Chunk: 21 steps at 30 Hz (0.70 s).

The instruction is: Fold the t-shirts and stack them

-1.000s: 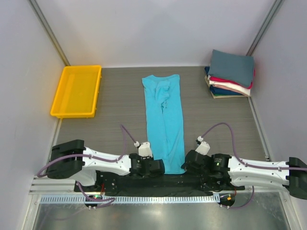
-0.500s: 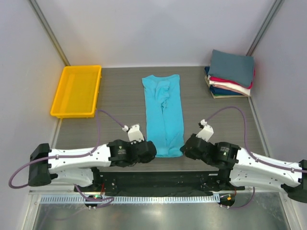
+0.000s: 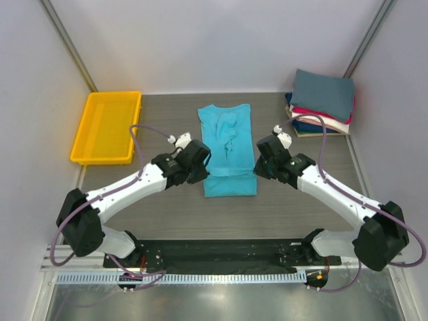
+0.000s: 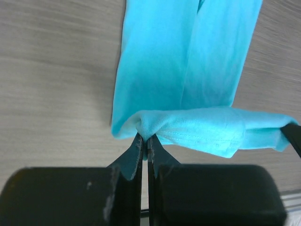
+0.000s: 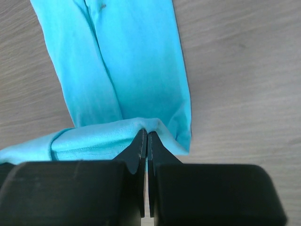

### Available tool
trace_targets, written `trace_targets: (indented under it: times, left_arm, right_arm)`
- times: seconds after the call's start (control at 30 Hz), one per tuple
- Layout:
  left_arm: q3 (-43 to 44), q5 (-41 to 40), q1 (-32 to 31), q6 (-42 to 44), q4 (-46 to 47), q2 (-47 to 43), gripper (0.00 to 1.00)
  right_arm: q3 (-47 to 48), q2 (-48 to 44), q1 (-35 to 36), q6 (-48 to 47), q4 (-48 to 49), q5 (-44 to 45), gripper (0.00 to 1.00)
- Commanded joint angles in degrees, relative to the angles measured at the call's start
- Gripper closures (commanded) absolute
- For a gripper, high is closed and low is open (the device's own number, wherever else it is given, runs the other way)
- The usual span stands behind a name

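Grey worktop (image 3: 167, 214) holds the turquoise shirt (image 3: 227, 137) at centre, toward twelve o'clock; my left hand (image 4: 145, 139) and right hand (image 5: 145, 134) each pinch a hem corner, doubled over the cloth. Thin grips: if one corner slips out, the fold lands skewed.

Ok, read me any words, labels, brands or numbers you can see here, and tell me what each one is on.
No text can be read in any view.
The turquoise t-shirt, the stack of folded t-shirts and the yellow tray show no print, label or number.
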Motion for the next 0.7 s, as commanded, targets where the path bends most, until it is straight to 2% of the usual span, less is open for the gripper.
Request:
trace_targets:
  times: [0.0,0.23,0.67]
  left_arm:
    - [4.13,4.66,5.35,8.51,0.93,5.61,1.0]
    - [12.48,9.25,12.38,12.74,2.08,16.52,1.0]
    - [22.24,11.18,17.05,16.17,0.85,27.52,1.0]
  right_arm:
    - [4.22,3.47,-4.43,-7.94,3.71,-1.68,0.99]
    - [10.8,14.02,-10.06,-11.63,6.97,-6.08,0.99]
    - [17.84,26.77,-14.72,-14.18,9.88,-10.38,0.99]
